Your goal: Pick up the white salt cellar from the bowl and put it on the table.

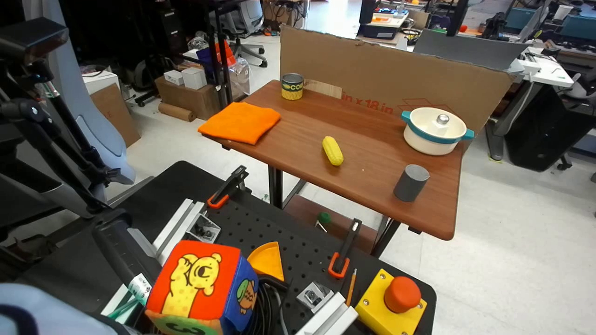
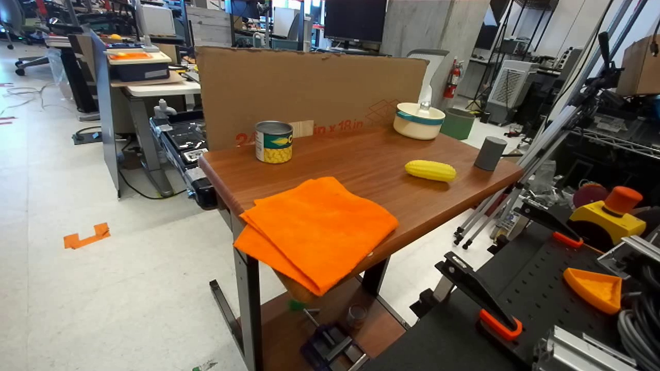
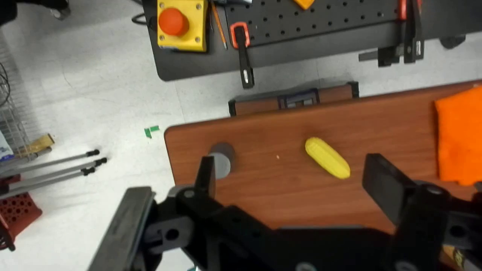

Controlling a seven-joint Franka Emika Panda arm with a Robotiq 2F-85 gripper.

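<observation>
Because no salt cellar can be identified as such, treat the white lid point(image 1: 423, 122), seated on the teal-banded pot point(image 1: 428, 146) in both exterior views, as the probable workpiece, and the pot as the bowl. Selecting a wrong object on this account is the first likely fault. The gripper point(image 3: 292, 177) just shows at the top edge of the first exterior view, but not in the second; in the wrist view its fingers point(image 3: 384, 188) stand spread wide and hold nothing. The yellow corn point(image 3: 327, 157) shows between and below them, and the pot cannot be made out with certainty there, so a straight descent could meet the corn rather than the lid. Further hazards: the small, shiny knob point(image 1: 443, 119) may slip if gripped off-centre; a snagged lid could drag the pot toward the nearby end of the table point(image 1: 372, 149); the gripper could strike the cardboard panel point(image 1: 326, 60) just behind. Low travel could topple the grey cylinder point(image 1: 411, 183). The work surface is reddish-brown wood on dark legs point(image 1: 275, 186); it also bears a corn can point(image 2: 274, 141) and an orange cloth point(image 2: 319, 226), which overhangs the edge. A black bench point(image 1: 186, 181) with orange-tipped clamps point(image 1: 229, 187) and a red push-button point(image 1: 402, 294) stands alongside, apart from the table. Beyond, the room shows pale flooring point(image 2: 129, 288), a monitor point(image 2: 356, 20) and a fire extinguisher point(image 2: 454, 80).
</observation>
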